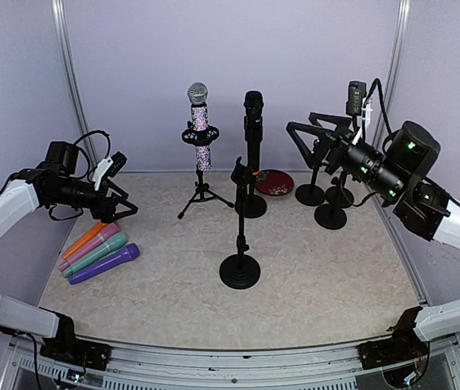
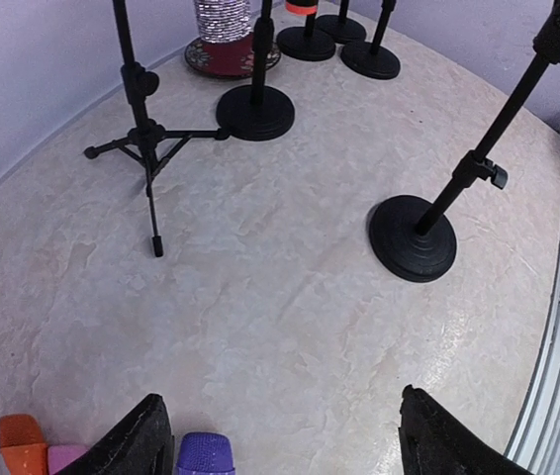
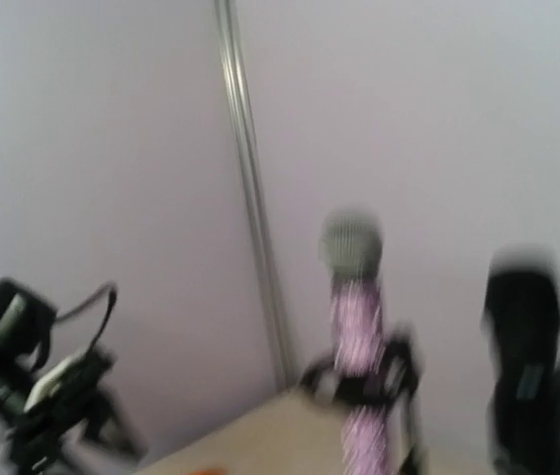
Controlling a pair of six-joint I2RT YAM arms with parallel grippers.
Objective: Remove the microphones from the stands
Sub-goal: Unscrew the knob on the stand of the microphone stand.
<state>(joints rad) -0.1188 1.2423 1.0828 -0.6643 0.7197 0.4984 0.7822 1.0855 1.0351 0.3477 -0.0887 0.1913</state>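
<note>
the sparkly microphone (image 1: 201, 130) stood upright in the clip of a tripod stand (image 1: 203, 195), behind and to the left of the empty stand (image 1: 240, 270) with the round base in the middle of the table (image 1: 319, 268). a black microphone (image 1: 253, 122) stood upright on a second round stand (image 1: 251, 205), directly behind the empty stand. further behind and slightly right of the empty stand lay a red dish (image 1: 273, 182). more black stands (image 1: 330, 215) were grouped to the right of it and slightly nearer the front.

well to the left of the empty stand, four coloured microphones (image 1: 100, 252) lay side by side on the table: orange, pink, green and purple.

the left gripper (image 1: 123, 207) hung in the air above those four, far left of the empty stand and pointing toward it. in the left wrist view its fingers (image 2: 137, 440) were spread wide with the table and the purple microphone's head between them.

the right gripper (image 1: 301, 122) was raised to the right of the empty stand, at about the height of the two microphone heads and well apart from both. from the top camera its fingers looked parted and held nothing. the right wrist view was blurred and did not show its own fingers; the left gripper and the sparkly and black microphones showed as smeared shapes.
</note>
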